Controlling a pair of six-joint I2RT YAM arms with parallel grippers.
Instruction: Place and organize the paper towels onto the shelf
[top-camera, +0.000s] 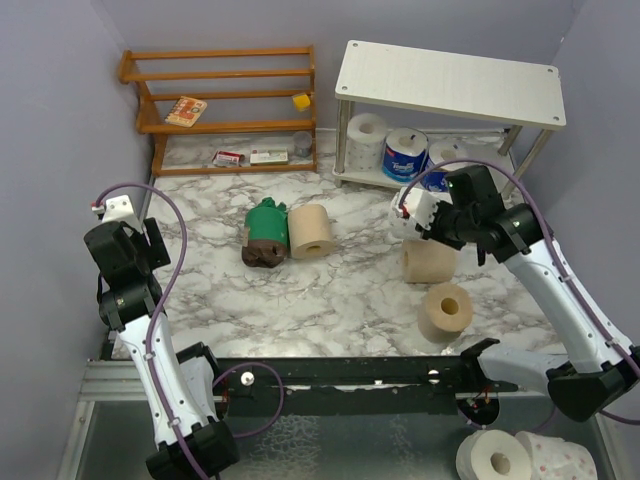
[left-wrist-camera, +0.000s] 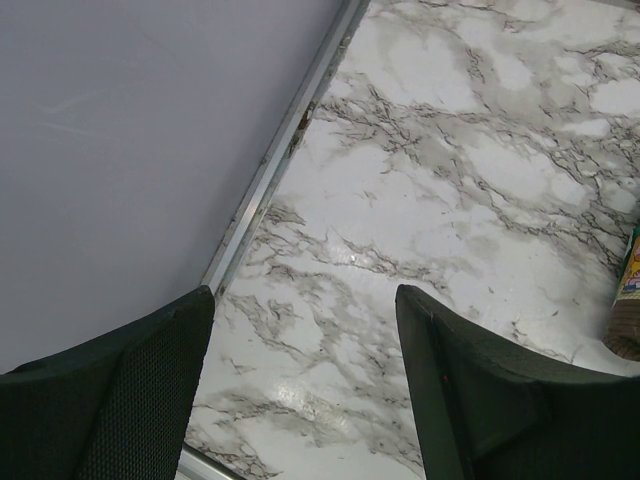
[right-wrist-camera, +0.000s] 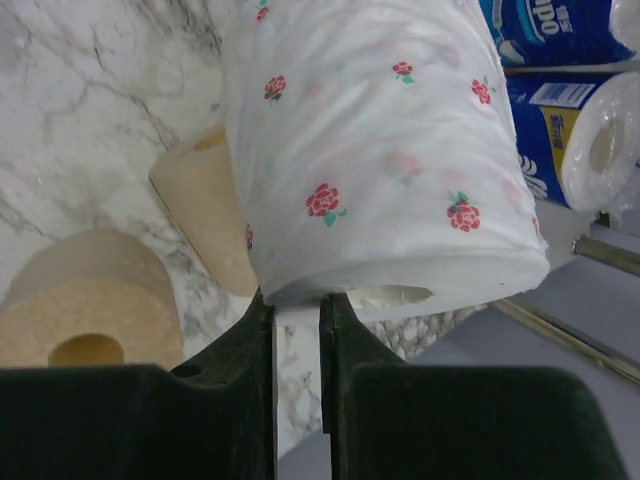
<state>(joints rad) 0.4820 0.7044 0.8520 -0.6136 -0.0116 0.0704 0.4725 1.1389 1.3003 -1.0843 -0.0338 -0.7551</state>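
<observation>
Step in hand, as we read it: carrying one roll to the shelf (top-camera: 450, 80), which stands at 1 o'clock in the top view. The right claw (right-wrist-camera: 297, 300) is clenched on the rose roll (right-wrist-camera: 380, 150) — its fingers (right-wrist-camera: 245, 380) are nearly together and pinch the roll's wall at the near rim, so the roll juts out beyond them, clear of the table (top-camera: 340, 290). From above, that claw sits at about 2 o'clock, just in front of the shelf's lower tier; we cannot pick out the rose roll itself there. Blue rolls (right-wrist-camera: 540, 140) lie on that tier, near the carried one. The left claw (left-wrist-camera: 305, 300) is released, fingers wide apart over bare marble at 9 o'clock, with nothing between them. Waiting on the table are one tan roll (top-camera: 430, 260) and a second tan roll (top-camera: 447, 310) at 4 o'clock, and a third (top-camera: 311, 230) beside the green pack (top-camera: 268, 220) near centre. The next move, in our judgement, is to ease the roll over a tier, set it down where there is room, and only then let go — the pinch is thin and on soft paper, so a knock on a shelf leg could pull it free.
</observation>
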